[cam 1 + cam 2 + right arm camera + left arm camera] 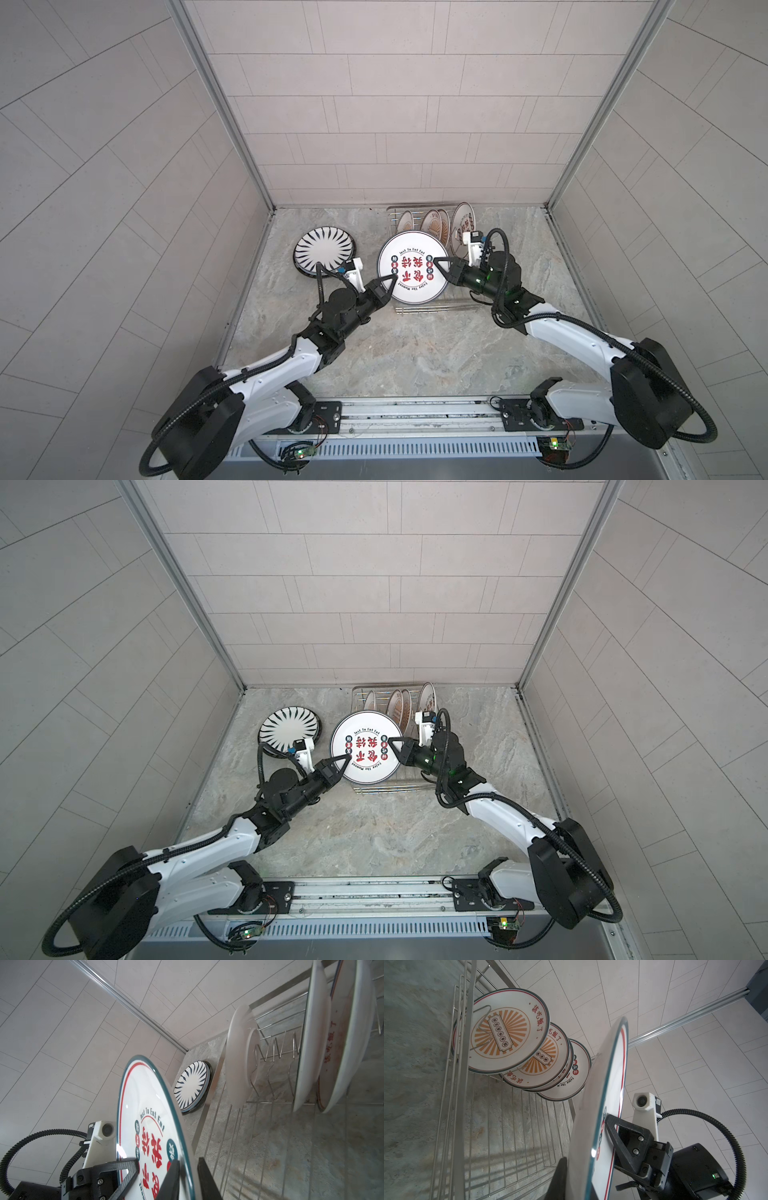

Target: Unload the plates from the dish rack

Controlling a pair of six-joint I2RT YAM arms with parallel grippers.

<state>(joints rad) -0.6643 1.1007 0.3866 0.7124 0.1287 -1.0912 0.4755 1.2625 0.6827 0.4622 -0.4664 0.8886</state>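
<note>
left pincer (393, 278) gripping lettered plate (413, 268), right pincer (436, 261) astride its rim

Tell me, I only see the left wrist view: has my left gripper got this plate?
Observer: Yes. In both top views the left gripper is shut on the rim of the lettered plate.
Operator: One finger shows opposite; where's its partner?
Observer: Behind the plate; the right wrist view shows the right gripper straddling the opposite rim.
Operator: Where could it go?
Observer: A striped plate lies flat left of the rack.
</note>
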